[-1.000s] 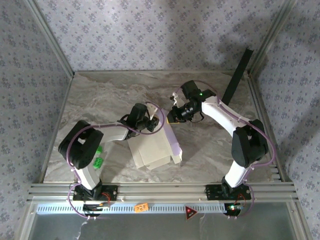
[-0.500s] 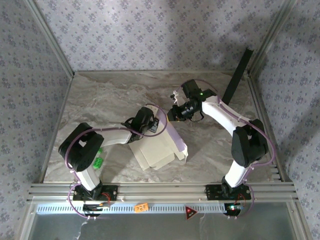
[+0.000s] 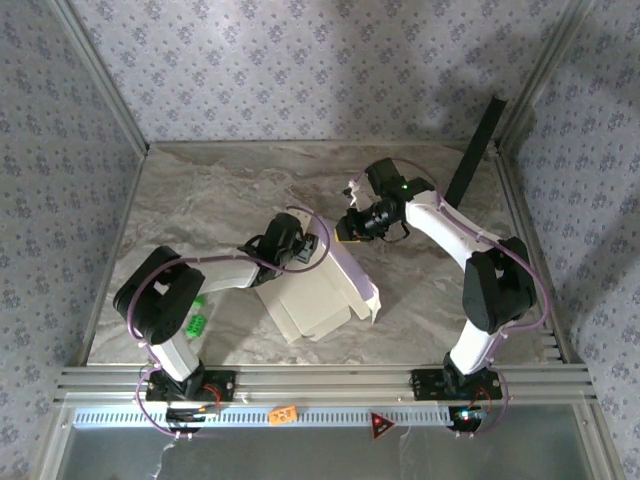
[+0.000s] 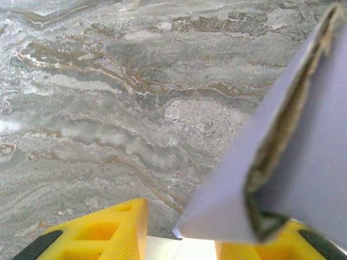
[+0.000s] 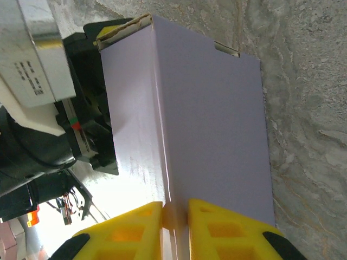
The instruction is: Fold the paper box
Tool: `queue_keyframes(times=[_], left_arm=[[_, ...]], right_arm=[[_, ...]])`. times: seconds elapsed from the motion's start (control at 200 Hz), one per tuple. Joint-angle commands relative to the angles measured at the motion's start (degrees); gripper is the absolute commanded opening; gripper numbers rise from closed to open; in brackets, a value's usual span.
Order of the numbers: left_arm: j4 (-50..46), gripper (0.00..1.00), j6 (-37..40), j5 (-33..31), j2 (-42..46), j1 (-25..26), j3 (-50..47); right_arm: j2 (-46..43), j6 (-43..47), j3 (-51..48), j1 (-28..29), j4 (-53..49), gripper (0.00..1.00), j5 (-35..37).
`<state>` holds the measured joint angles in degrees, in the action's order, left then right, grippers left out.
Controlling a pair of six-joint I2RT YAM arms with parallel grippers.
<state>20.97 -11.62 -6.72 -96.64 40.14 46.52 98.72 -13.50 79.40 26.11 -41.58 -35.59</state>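
Note:
The paper box (image 3: 315,295) lies half folded in the middle of the table, pale on top, with a lavender wall (image 3: 352,275) raised along its right side. My right gripper (image 3: 347,228) is at the far end of that wall. In the right wrist view it (image 5: 175,208) is shut on a raised crease of the lavender box (image 5: 217,108). My left gripper (image 3: 303,247) is at the box's far left corner. In the left wrist view it (image 4: 181,238) stands open, and a folded lavender flap (image 4: 303,162) rests over the right finger (image 4: 271,246).
A long black panel (image 3: 475,150) leans in the back right corner. Small green blocks (image 3: 196,318) lie by the left arm's base. Patterned walls close off three sides. Bare marble table (image 3: 220,190) stretches behind the box.
My left gripper's jaws have parted after being shut. The box's raised lavender side has swung a little to the right. The right gripper has held its grip with hardly any movement.

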Motion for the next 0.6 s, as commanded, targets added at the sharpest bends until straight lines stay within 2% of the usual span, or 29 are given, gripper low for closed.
queue_keyframes(times=[0.0, 0.305, 0.38, 0.485, 0.595], left_arm=[[5.97, 0.38, 2.10, 4.46, 2.49, -1.01, -0.74], [14.97, 0.40, 2.66, 11.04, 0.27, -1.39, -0.87], [15.36, 0.33, 2.74, 10.68, -1.09, -1.42, -0.56], [15.72, 0.17, 2.35, 9.22, -2.53, -1.46, -0.45], [15.73, 0.09, 0.92, 4.71, -2.76, -1.17, -1.03]], right_arm=[[2.40, 0.62, -0.21, -0.25, -3.36, 0.19, 1.97], [2.47, 0.75, -0.03, -0.30, -3.33, 0.19, 1.67], [2.28, 0.75, -0.07, -0.32, -3.34, 0.19, 1.67], [2.23, 0.75, -0.04, -0.34, -3.51, 0.19, 1.77], [1.82, 0.67, -0.03, -0.33, -3.59, 0.19, 1.98]])
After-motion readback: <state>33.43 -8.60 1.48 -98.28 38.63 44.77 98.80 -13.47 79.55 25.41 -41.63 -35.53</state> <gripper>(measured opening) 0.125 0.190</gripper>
